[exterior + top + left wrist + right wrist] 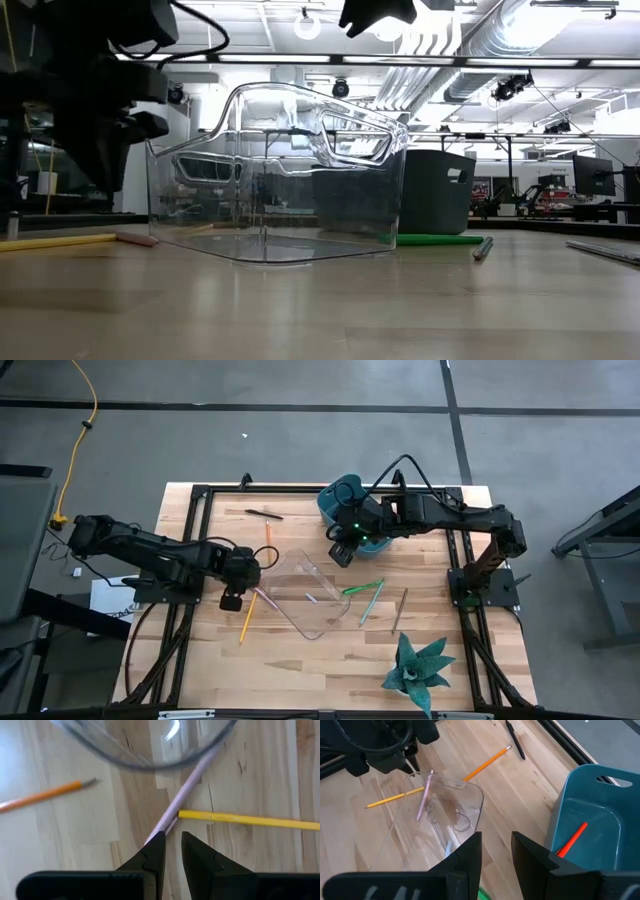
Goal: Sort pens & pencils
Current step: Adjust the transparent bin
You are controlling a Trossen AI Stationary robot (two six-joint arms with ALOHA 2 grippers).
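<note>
Left claw [172, 847] slightly parted, grasping nothing, above pink pencil [182, 795] at clear bin's [305, 595] 9 o'clock on tabletop [300, 670], right claw [496, 845] released above teal bin [592, 820] holding red-orange pen [572, 840] at 1 o'clock.

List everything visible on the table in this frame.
clear bin: one, transparent, table centre, pale stick inside
teal bin: one, far edge, holds red-orange pen
yellow pencil: one, left of clear bin
orange pencil: one, beyond clear bin
pink stick: one, at clear bin's left end
black pen: one, far side
green pens: two, right of clear bin
dark pen: one, further right
teal plant: one, near edge
left gripper: narrowly open over pink stick's end
right gripper: open, between the bins
</note>
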